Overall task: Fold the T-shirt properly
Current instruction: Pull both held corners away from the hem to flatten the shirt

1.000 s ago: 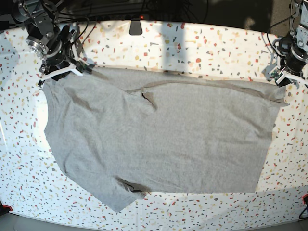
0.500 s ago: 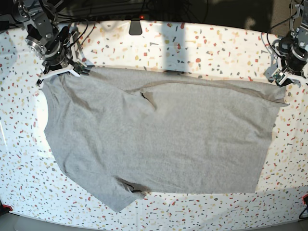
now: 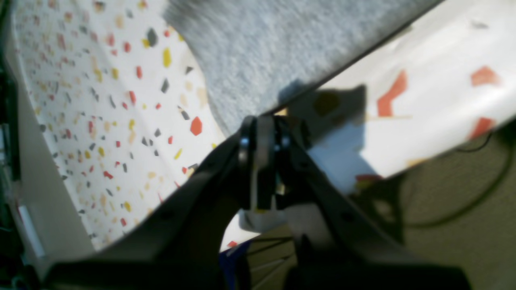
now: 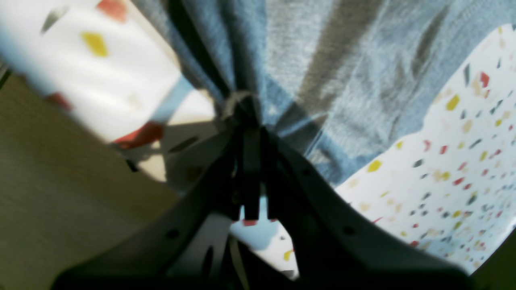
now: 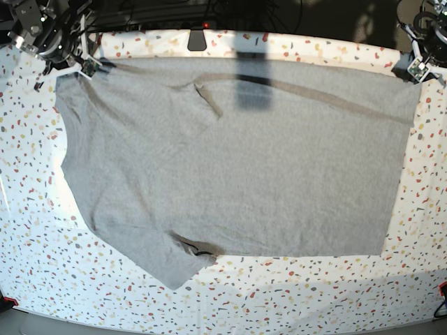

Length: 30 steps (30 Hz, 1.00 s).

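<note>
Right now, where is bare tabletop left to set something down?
A bare table strip runs along the near edge below the T-shirt, and margins flank it on both sides. The far edge is crowded: the right gripper and left gripper sit there.

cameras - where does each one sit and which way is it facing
Base: high above, looking down on the speckled table and the spread T-shirt; both arms show at the far corners.
Left wrist: on the left arm, looking past the shut left gripper at a shirt edge and the table.
Right wrist: on the right arm, looking past the right gripper, shut on bunched shirt fabric.
Shared: all three show the grey shirt on the speckled table.
</note>
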Available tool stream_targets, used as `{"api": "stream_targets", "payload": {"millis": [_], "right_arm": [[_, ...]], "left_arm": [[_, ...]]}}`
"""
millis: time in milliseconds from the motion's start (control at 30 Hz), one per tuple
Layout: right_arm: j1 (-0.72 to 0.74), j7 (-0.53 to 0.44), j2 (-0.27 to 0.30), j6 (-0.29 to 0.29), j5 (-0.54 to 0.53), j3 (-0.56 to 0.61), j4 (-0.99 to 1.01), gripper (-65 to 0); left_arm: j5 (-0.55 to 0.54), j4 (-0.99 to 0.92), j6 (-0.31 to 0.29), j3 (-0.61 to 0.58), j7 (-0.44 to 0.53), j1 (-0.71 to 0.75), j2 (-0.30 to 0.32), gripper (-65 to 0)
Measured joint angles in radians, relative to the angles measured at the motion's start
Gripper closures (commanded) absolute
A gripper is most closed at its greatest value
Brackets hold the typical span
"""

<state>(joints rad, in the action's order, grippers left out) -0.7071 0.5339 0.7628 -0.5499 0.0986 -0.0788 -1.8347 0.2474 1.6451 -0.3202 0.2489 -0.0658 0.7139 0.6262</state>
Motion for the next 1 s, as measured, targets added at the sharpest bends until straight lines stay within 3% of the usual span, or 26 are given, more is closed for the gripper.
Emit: {"api": "stream_targets", "payload": {"millis": [133, 233, 833, 867, 933, 1000], "right_arm": [[-0.037, -0.014, 0.000, 0.045, 0.000, 0.000, -0.001, 0.0], [-0.045, -0.014, 0.000, 0.044, 0.000, 0.000, -0.003, 0.0], [-0.113, -0.001, 0.002, 0.049, -0.001, -0.005, -0.013, 0.0], [-0.113, 0.018, 0.002, 0.049, -0.002, -0.005, -0.014, -5.6], [-0.113, 0.070, 0.002, 0.052, -0.013, -0.005, -0.018, -17.5], [-0.113, 0.122, 0.004, 0.051, -0.030, -0.006, -0.016, -23.3]], "left_arm": [[-0.002, 0.027, -0.001, 0.011, 0.003, 0.044, 0.005, 0.0], [-0.002, 0.027, -0.002, 0.011, -0.041, 0.051, -0.001, 0.0], [0.010, 0.029, -0.002, 0.011, -0.046, 0.106, -0.003, 0.0], [0.010, 0.029, -0.002, 0.011, -0.046, 0.106, -0.003, 0.0], [0.009, 0.029, -0.002, 0.011, -0.047, 0.106, -0.003, -12.9], [0.015, 0.029, 0.001, 0.012, -0.053, 0.106, -0.003, -25.0]]}}
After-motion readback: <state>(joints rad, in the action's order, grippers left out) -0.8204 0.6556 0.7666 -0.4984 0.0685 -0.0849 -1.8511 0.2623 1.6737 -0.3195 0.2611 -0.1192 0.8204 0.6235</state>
